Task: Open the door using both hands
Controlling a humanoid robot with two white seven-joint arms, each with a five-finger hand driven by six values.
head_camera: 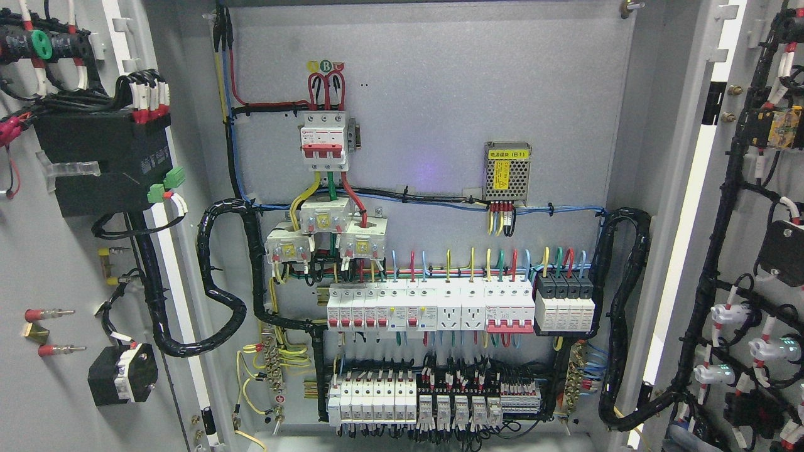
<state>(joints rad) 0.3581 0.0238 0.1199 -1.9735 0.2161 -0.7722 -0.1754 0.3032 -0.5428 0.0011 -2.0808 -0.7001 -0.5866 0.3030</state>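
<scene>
Grey cabinet interior with breakers (461, 306) along its lower edge, left door (69, 251) and right door (754, 251) swung wide, the left not yet fully opened; neither hand is visible, so grip state is unknown.

bright strip (681, 251) past cabinet's right edge | purple glow (429, 172) on grey backplate (440, 94)

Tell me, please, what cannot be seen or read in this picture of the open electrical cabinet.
- Robot hands: neither shows in the head view.
- Left door and right door: the picture edges cut off their outer parts, so no handles show.
- Print on the breaker row and on the yellow label of the power supply: too small to read.
- Cabinet floor: the bottom edge cuts it off.
</scene>
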